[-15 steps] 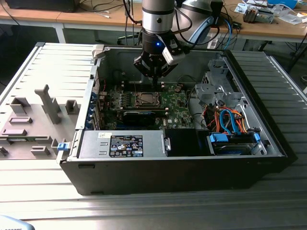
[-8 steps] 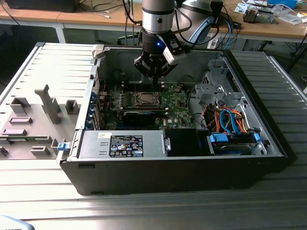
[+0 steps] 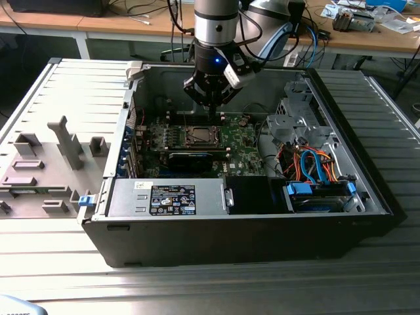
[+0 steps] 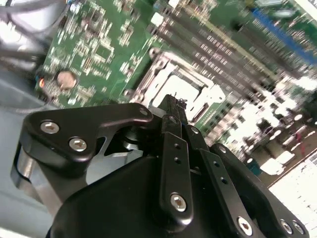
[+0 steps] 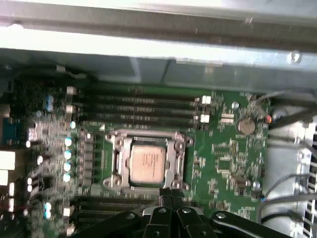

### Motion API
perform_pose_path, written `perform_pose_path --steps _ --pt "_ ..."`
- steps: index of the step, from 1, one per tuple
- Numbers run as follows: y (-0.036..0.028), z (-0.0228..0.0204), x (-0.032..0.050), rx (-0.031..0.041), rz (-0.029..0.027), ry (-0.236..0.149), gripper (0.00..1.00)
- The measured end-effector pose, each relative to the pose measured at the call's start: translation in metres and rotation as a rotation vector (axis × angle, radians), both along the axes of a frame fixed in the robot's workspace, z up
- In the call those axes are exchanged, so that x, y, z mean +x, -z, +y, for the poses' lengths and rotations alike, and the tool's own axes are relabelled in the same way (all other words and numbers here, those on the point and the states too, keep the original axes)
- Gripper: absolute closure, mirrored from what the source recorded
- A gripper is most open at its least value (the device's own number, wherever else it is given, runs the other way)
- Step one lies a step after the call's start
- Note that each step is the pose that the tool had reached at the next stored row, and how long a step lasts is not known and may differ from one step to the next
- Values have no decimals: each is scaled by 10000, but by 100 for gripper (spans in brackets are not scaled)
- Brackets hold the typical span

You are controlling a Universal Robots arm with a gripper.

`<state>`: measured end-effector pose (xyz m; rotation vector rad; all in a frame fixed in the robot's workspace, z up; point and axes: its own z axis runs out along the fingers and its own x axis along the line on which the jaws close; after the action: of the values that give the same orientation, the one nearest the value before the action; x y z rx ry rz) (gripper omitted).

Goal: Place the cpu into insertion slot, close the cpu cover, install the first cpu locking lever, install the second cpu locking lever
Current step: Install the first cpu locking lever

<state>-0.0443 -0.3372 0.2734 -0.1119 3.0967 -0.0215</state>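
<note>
Hovering w/ fingers pressed together, the gripper (image 5: 168, 196) sits just beside the insertion slot (image 5: 148, 159), where the cpu (image 5: 147, 162) lies under the closed cpu cover (image 5: 174, 158), mid green circuit board (image 5: 223, 153).

A silvery-grey cpu (image 5: 149, 162) sits in a silver cpu cover (image 5: 174, 157) on a green circuit board (image 5: 223, 153); the gripper (image 5: 170, 194) is black.

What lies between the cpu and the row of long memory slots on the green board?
In the first wrist view, the cpu and memory slots are separated by the cpu cover frame's edge, then bare green board.
</note>
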Motion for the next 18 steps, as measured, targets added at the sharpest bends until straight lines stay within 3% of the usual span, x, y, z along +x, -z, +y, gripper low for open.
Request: perform_pose_path --steps 1,2,3,6,7,8,9,10,11,18 --pt "0 0 -1 360 1 2 89" --pt "0 0 -1 674 0 1 89" --pt "0 0 -1 755 0 1 89" --pt "0 0 -1 756 0 1 89" --pt "0 0 0 756 33 1 89" --pt "4 0 0 755 311 12 89" --pt "6 0 0 754 482 18 89" --pt "6 0 0 752 610 23 89" --pt "6 0 0 750 640 25 89" --pt "6 0 0 752 648 26 89"
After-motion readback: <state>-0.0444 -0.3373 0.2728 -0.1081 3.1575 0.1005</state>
